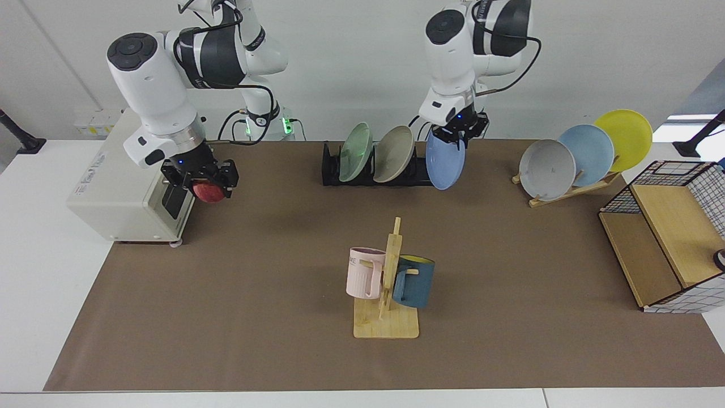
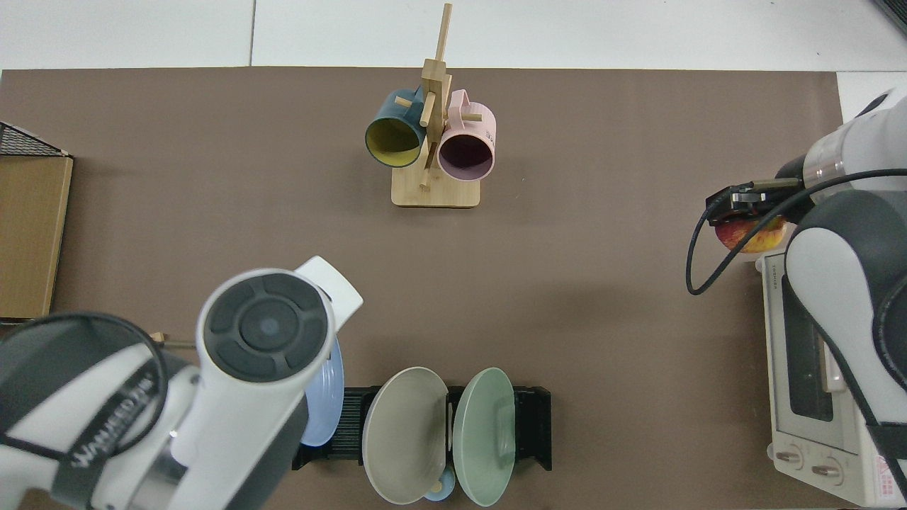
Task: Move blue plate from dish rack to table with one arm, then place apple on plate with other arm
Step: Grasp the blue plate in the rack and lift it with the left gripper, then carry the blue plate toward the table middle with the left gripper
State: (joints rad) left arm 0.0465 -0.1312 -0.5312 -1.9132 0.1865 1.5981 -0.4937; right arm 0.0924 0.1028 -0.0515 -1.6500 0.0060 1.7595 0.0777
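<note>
Periwinkle is what I look for first in the facing view: the blue plate [image 1: 446,166] hangs on edge from my left gripper [image 1: 456,129], which is clamped on its upper rim. It sits just past the end of the dish rack [image 1: 385,173], seemingly clear of the slots, with the green plate [image 1: 355,152] and beige plate [image 1: 393,153] in theirs. Open brown mat on the table [image 1: 510,255] lies toward the camera from the plate, and that is the way I judge it must go. The plate stands near upright, so it has to tip flat before it lands. My right gripper [image 1: 203,180] is well off to the other side, beside the toaster oven [image 1: 119,187], holding the apple [image 1: 207,191] above the mat. It should wait.

From the top view, the left arm covers most of the blue plate [image 2: 327,404]; only a crescent shows beside the dish rack [image 2: 528,425]. The mug tree [image 2: 434,142] stands well apart, across bare mat. The right gripper [image 2: 740,205] is at the far edge, pinching the apple [image 2: 747,237] near the oven's corner.
</note>
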